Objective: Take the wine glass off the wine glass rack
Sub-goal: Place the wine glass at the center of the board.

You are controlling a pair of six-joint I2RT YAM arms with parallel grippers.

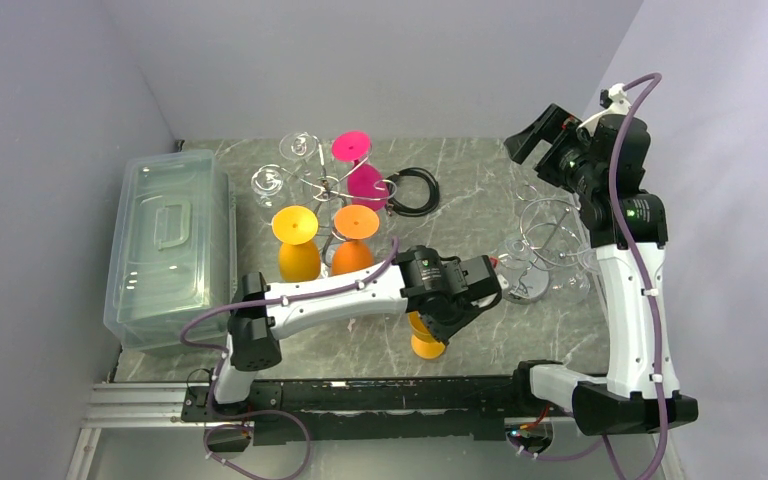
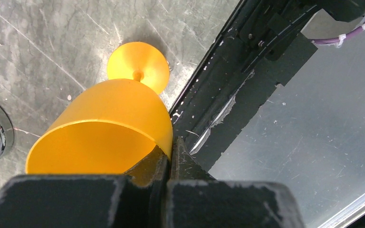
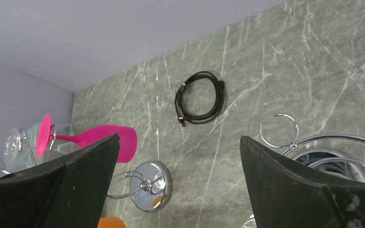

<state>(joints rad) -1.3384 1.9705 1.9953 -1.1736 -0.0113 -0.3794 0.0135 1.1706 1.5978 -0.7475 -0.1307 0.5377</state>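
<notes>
The wine glass rack (image 1: 325, 185) stands at the back left of the table, its mirror disc base showing in the right wrist view (image 3: 152, 185). Pink (image 1: 362, 175), yellow (image 1: 297, 245), orange (image 1: 354, 240) and clear (image 1: 270, 183) glasses hang on it. My left gripper (image 1: 438, 318) is shut on the rim of a yellow-orange wine glass (image 1: 426, 345), away from the rack. In the left wrist view the glass (image 2: 114, 118) has its foot down on the table by the front edge, pinched at the gripper (image 2: 173, 145). My right gripper (image 1: 545, 135) is raised, open and empty (image 3: 178, 137).
A second chrome wire stand (image 1: 550, 245) with ring arms stands at the right, by the right arm; its rings show in the right wrist view (image 3: 278, 130). A clear lidded plastic box (image 1: 170, 240) sits at the left. A black cable coil (image 1: 412, 190) lies at the back.
</notes>
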